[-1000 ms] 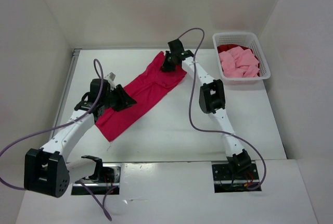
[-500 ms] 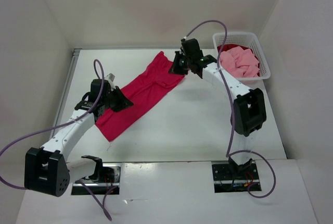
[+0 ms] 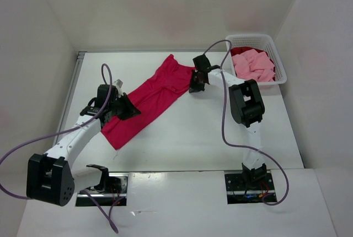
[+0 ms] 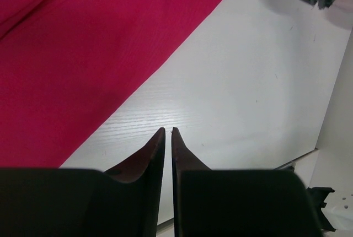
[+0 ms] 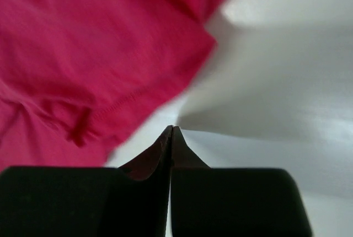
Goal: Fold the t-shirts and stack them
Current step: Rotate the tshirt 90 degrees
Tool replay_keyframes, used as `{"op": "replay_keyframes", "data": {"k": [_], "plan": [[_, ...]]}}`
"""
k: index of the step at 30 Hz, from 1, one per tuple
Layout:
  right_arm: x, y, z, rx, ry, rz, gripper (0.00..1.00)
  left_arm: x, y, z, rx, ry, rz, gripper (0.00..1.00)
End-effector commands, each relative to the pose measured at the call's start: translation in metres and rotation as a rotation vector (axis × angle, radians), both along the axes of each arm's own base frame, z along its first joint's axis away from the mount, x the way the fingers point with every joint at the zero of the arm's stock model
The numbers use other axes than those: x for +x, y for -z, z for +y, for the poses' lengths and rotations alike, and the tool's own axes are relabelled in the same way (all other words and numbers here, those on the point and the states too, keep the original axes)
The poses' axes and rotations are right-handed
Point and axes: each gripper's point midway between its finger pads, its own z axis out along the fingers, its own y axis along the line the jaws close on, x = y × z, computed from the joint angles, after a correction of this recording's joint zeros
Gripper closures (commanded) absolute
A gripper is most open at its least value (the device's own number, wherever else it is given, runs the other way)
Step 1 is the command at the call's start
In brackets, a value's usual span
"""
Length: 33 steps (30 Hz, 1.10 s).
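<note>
Right claw point(image 5: 171, 128) (closed on nothing) hovers just beside the edge of the crimson t-shirt point(image 5: 83, 44).

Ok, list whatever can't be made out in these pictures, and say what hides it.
- Dark red cloth shirt in the white plastic lattice basket: top view, mostly buried under the light pink cloth shirt.
- Bright crimson-magenta cloth shirt: left gripper covers part in the top view; both wrist views crop it at the frame edges.
- Its hem stitching: right wrist view, blurred.
</note>
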Motion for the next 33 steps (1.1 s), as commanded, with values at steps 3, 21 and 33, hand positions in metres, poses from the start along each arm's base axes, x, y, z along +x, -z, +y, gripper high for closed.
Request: {"op": "replay_keyframes", "data": {"k": [3, 21, 33], "plan": [[0.053, 0.003, 0.020, 0.027, -0.027, -0.046, 1.00, -0.004, -0.015, -0.001, -0.001, 0.030, -0.056, 0.83], [-0.048, -0.123, 0.103, 0.301, -0.169, -0.153, 0.47, 0.011, -0.035, 0.029, 0.040, -0.063, -0.100, 0.70], [-0.143, -0.023, 0.190, 0.402, -0.169, 0.102, 0.42, 0.018, -0.035, 0.036, 0.016, -0.057, -0.109, 0.67]]}}
